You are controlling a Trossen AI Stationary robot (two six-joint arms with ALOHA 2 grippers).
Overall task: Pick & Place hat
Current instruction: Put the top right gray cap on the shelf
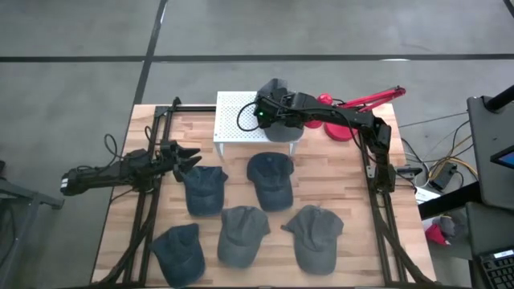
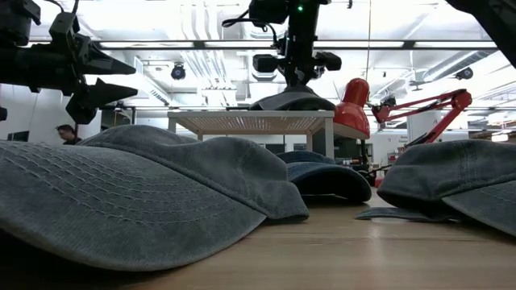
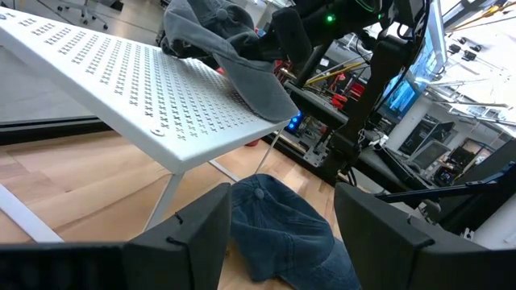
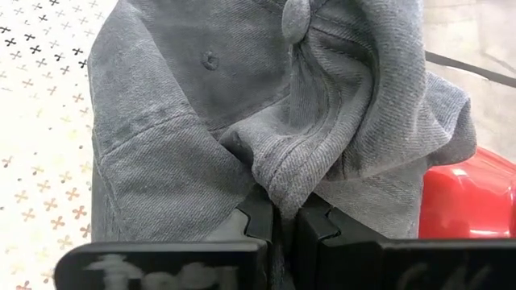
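Note:
A grey cap [image 4: 242,105] lies on the white perforated stand [image 1: 237,120] at the table's far middle, its brim [image 3: 266,93] reaching past the stand's edge. My right gripper [image 4: 286,211] stands over it, shut on the cap's cloth; the low view shows that gripper [image 2: 298,79] pointing down onto the cap [image 2: 294,101]. My left gripper [image 1: 189,158] hovers open above the table's left side, next to a blue cap [image 1: 205,190], touching nothing. My right gripper pinches a raised fold of the cap's crown [image 4: 282,181], just below the top button [image 4: 295,14], between its two fingers. It comes from above, pointing down. The cap rests on the stand, its cloth bunched up at the fingers.
Several more grey and blue caps lie on the table's near half [image 1: 269,181] [image 1: 241,233] [image 1: 316,237] [image 1: 178,250]. A red desk lamp [image 1: 337,120] stands right of the stand. Black rails [image 1: 144,217] run along both table sides. A person [image 2: 64,133] shows far behind.

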